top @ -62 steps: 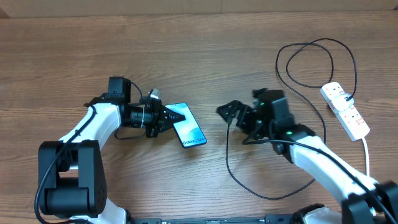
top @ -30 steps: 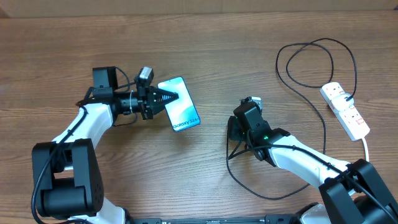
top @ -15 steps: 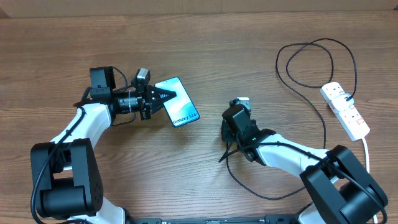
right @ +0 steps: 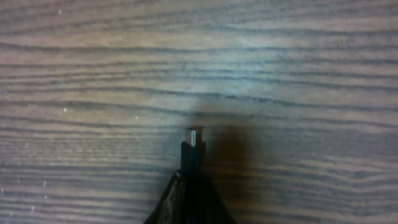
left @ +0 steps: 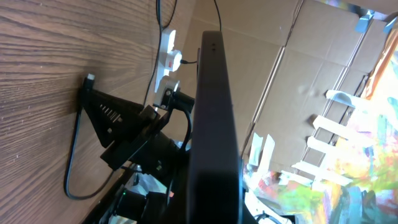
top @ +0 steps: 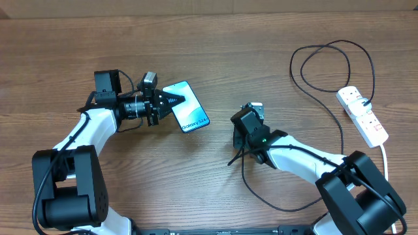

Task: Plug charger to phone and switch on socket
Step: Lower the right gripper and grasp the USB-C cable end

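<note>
Plain brown woodgrain table [top: 261,39], w/ cardboard sheets [left: 311,81] as backdrop in the left wrist view, plus blurry colourful stuff I can't make out. Left gripper [top: 171,101] is clamped on the slim phone w/ the light blue screen [top: 188,116], left of center. Right gripper [right: 189,198] is pinched tight on the thin black charger cable [right: 193,152] mid-table, plug tip poking out right by the wood. White oblong power strip [top: 362,116] sits far right, cable loops beside it.

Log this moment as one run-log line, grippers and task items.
left gripper: shut on phone edge | right gripper: shut on charger near its free end | charger apart from phone, not plugged in | socket: untouched
</note>
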